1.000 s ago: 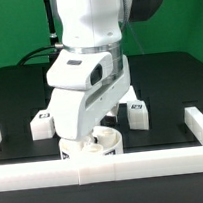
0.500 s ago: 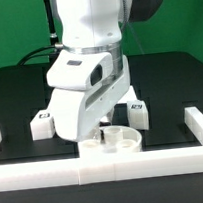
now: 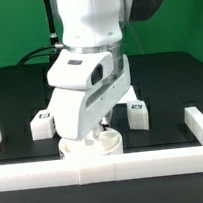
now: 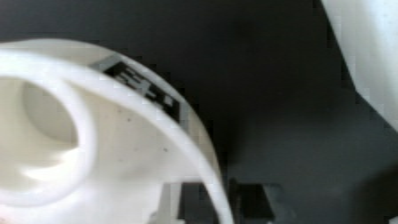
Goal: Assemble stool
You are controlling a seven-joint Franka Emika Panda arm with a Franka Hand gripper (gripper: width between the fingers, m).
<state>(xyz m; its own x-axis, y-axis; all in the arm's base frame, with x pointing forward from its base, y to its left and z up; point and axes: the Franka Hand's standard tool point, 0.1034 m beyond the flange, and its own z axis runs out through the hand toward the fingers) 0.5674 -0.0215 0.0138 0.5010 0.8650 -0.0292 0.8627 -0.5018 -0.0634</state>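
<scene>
Claw clenched on round seat rim, fingers either side. Seat against front border rail. Behind: leg at exterior view's left, second leg at right.

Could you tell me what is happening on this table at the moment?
The Panda arm is bent low over the round seat, which lies on the black table close against the front border rail. In the wrist view the gripper has its jaws on either side of the seat's rim, apparently gripping it. Behind, the left leg and the right leg, by the exterior view's sides, lie apart from the seat.
</scene>
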